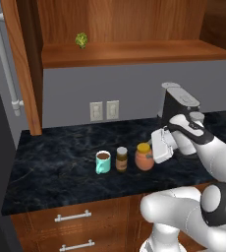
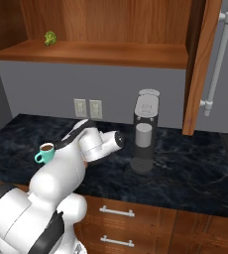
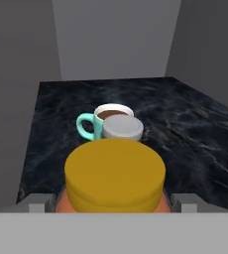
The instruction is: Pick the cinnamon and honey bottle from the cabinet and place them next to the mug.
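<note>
- The cabinet (image 1: pixel 134 51) hangs above the back of the counter, its door swung wide at the left and its wood shelf carrying a small green item (image 1: pixel 81 40) toward the shelf's left end.
- The counter (image 1: pixel 56 162) is dark marbled stone running wall to wall, with drawers (image 1: pixel 73 216) under its front edge and 2 wall outlets (image 1: pixel 104 110) above its back edge.
- A tall dark coffee machine (image 2: pixel 144 131) stands near the back edge, right of the middle.
- The white arm reaches in low from the front, its gripper (image 1: pixel 160 145) just right of the honey bottle.
- The honey bottle (image 1: pixel 144 156) stands upright on the counter near the front edge, the right-hand item of a row of 3.
- From the hand view its yellow lid sits between the 2 finger tips (image 3: pixel 39 202); the jaws stand apart on either side, and I cannot tell whether they touch the jar.
- The mug (image 1: pixel 102 162) is the left end of the row, brown liquid inside.
- The cinnamon (image 1: pixel 121 158) stands upright between mug and honey bottle, just beside each.
</note>
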{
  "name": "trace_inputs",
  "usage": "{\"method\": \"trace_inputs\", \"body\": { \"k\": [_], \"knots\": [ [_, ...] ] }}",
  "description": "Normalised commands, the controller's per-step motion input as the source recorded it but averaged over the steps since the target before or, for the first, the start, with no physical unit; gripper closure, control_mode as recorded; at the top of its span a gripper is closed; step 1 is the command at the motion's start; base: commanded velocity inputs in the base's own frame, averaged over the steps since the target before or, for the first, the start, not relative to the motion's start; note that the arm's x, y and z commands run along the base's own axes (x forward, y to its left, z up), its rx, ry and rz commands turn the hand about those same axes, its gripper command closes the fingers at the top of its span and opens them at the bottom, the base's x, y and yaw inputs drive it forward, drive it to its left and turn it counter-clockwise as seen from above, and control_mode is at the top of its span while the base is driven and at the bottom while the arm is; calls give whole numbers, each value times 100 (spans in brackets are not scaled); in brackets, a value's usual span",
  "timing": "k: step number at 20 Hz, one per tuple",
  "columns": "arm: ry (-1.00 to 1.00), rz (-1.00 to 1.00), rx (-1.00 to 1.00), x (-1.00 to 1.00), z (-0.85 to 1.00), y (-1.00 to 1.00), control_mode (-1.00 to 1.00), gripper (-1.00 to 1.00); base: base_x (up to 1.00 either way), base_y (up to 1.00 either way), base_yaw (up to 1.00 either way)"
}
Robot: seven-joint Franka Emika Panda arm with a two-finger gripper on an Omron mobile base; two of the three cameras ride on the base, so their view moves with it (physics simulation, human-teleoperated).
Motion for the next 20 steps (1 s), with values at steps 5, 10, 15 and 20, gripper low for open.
{"method": "trace_inputs", "body": {
  "k": [5,10,15,20],
  "knots": [
    [-1,0,1,6,0,0,-100,100,0,0,0],
    [-1,0,9,6,0,0,-100,100,0,0,0],
    [0,0,12,11,0,0,-100,100,0,0,0],
    [0,0,2,6,-10,-1,-100,100,0,0,0]
  ]
}}
